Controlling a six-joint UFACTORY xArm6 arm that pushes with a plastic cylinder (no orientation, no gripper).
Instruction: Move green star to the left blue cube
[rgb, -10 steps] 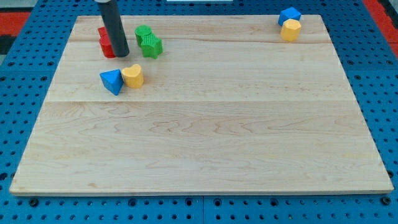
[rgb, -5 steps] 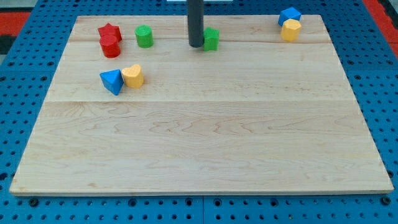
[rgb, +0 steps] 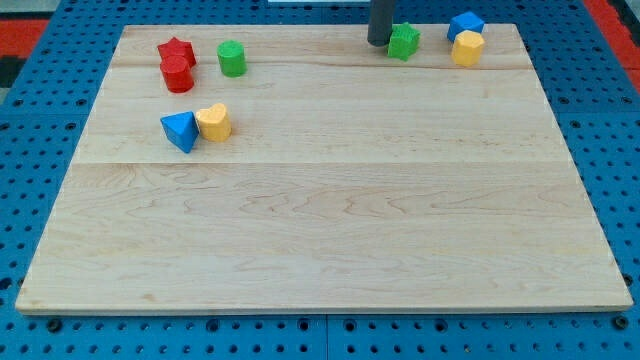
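The green star (rgb: 404, 41) lies near the top edge of the wooden board (rgb: 330, 220), towards the view's right. My tip (rgb: 379, 42) touches the star's left side. The blue cube (rgb: 465, 24) sits at the top right corner, a short gap to the right of the star. A yellow block (rgb: 467, 48) lies just below the cube, touching it.
At the top left lie a red star (rgb: 176, 50) with a red cylinder (rgb: 179, 75) below it, and a green cylinder (rgb: 232, 58) to their right. Lower left, a blue triangular block (rgb: 181, 130) touches a yellow block (rgb: 213, 122).
My tip has swept from the top left to the right along the board's top, pushing the green star with it towards the blue cube. The other blocks have stayed put.
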